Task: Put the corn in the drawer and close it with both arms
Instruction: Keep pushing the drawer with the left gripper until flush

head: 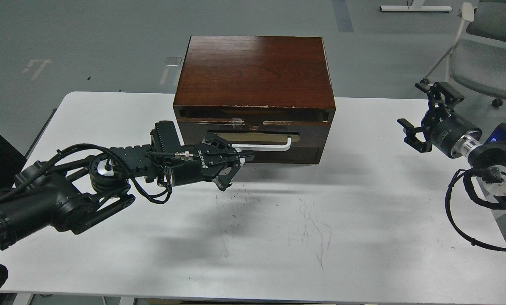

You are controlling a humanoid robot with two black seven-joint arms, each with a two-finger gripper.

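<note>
The dark reddish-brown cabinet (255, 70) stands at the table's back middle. Its drawer (310, 134) is slightly open, with a thin dark slit above its chipped top edge. The white bar handle (265, 146) on the tan plate faces me. The corn is not in view. My left gripper (238, 171) is closed and empty. It hangs just below and in front of the handle's left end; I cannot tell whether its upper finger touches the drawer front. My right gripper (411, 116) is open and empty, in the air at the table's right edge, well apart from the cabinet.
The white table (278, 228) has faint scuff marks in front of the cabinet. A plain handleless panel (291, 156) sits under the drawer. A grey chair (490, 55) stands beyond the table's right side. Loose black cables hang from both arms.
</note>
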